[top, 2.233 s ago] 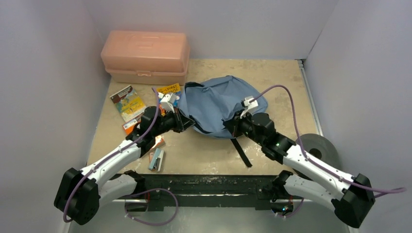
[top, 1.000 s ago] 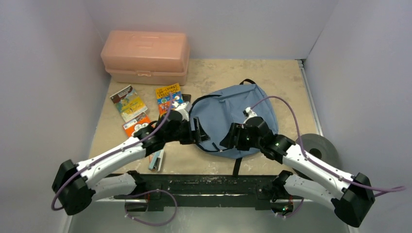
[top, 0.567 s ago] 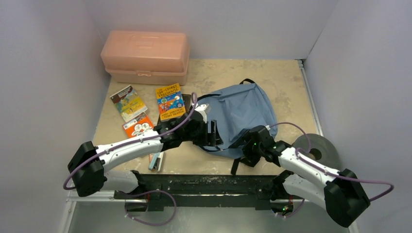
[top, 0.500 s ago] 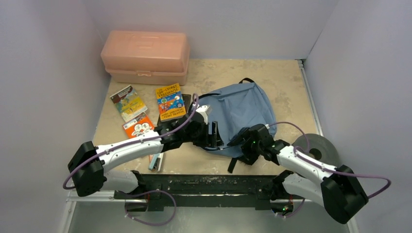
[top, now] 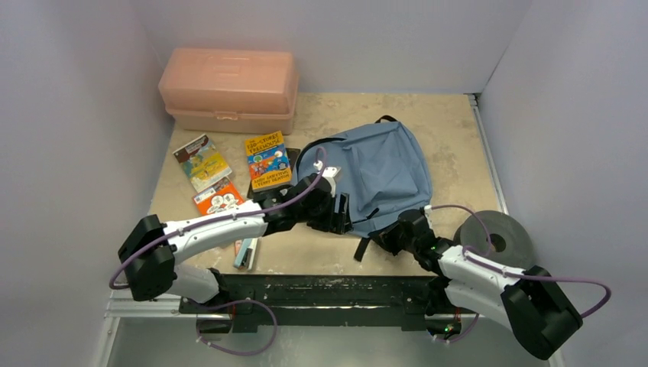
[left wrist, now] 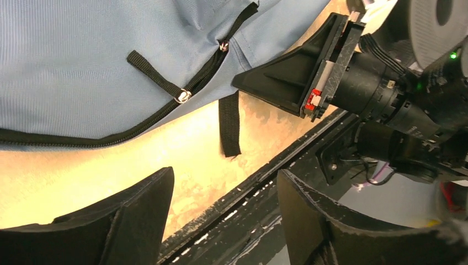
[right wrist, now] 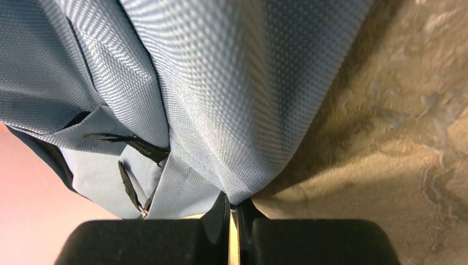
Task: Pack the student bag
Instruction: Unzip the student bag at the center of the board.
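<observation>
The right hand (right wrist: 234, 212) has just snapped shut, pinching the lower hem of the bag (top: 374, 172), which now lies flat at centre-right of the top view. The left hand (left wrist: 223, 199) hovers wide open and empty near the zip (left wrist: 165, 113); unzipping likely comes next.

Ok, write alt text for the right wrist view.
The right hand is shut on a fold at the edge of the dusty-blue student bag, which fills most of the frame. Bare beige table shows on the right.
</observation>
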You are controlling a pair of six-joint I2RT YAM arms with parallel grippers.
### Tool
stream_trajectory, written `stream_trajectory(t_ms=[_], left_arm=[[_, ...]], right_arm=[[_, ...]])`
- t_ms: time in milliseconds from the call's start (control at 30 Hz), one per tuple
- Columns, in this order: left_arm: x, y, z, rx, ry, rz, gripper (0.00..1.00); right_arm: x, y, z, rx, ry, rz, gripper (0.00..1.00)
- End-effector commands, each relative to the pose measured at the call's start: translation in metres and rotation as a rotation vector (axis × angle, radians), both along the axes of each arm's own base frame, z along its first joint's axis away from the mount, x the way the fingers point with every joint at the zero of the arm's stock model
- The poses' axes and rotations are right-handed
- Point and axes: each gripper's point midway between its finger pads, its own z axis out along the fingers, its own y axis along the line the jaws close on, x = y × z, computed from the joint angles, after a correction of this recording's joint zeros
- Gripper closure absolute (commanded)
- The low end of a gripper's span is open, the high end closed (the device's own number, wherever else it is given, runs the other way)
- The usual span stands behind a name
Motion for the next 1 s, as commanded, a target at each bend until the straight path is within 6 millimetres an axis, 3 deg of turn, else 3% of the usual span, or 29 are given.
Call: stream_trajectory(t_ms=[0,100,367,733,967], left_arm=[[0.017,-0.01,0.015,0.065,-0.054,-0.034,0.36],[0.03,-0.018,0.01,0.123,-0.044,-0.016,0.4],[0.062,-0.028,-0.031,0.327,0.046,0.066,0.55],[0.065,-0.03,-0.065,0.367,0.197,0.29,0.59],[0.077,-0.024,-0.069,0.39,0.17,0.364,0.62]], right_arm=[[0.011,-0.021,-0.011,-0.1,-0.048,-0.07,1.0],[0.008,-0.021,-0.012,-0.101,-0.067,-0.051,1.0],[0.009,-0.025,-0.01,-0.127,-0.066,-0.053,1.0],[0.006,-0.023,-0.019,-0.144,-0.021,-0.037,1.0],[0.008,-0.025,-0.016,-0.149,-0.037,-0.043,1.0]])
